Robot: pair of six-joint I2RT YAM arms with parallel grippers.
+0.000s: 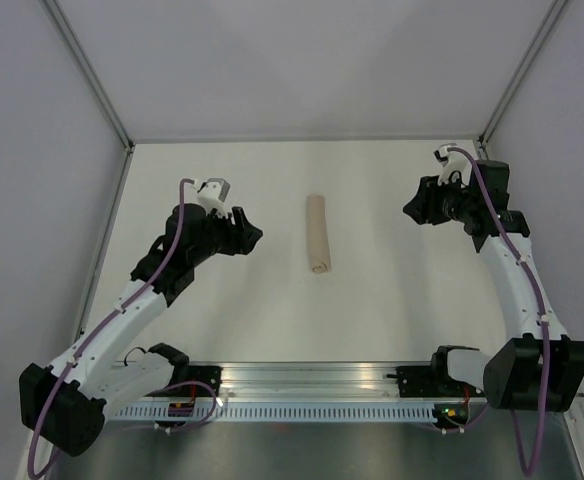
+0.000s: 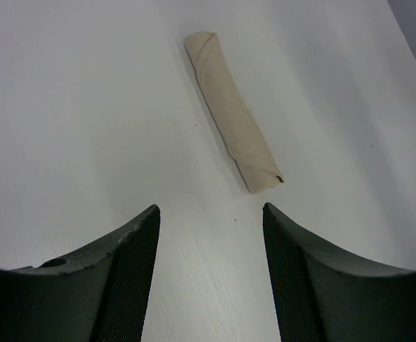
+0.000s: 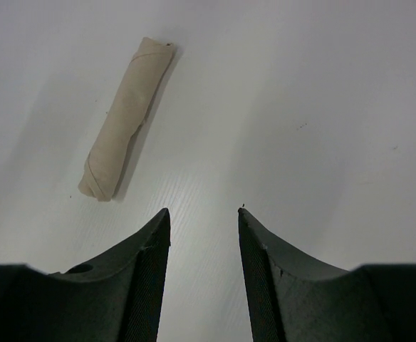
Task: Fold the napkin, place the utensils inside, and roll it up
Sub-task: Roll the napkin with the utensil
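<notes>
The tan napkin [image 1: 317,234] lies rolled into a tight tube in the middle of the white table, running near to far. It also shows in the left wrist view as the napkin [image 2: 233,112] and in the right wrist view as the napkin [image 3: 126,118]. No utensils show; they are hidden or out of view. My left gripper [image 1: 250,227] hovers left of the roll, open and empty, well apart from it [image 2: 211,208]. On the other side, my right gripper [image 1: 413,208] also stands open with nothing between its fingers [image 3: 204,210].
White walls with metal corner posts [image 1: 97,85] enclose the table on the left, back and right. A metal rail [image 1: 312,380] with the arm bases runs along the near edge.
</notes>
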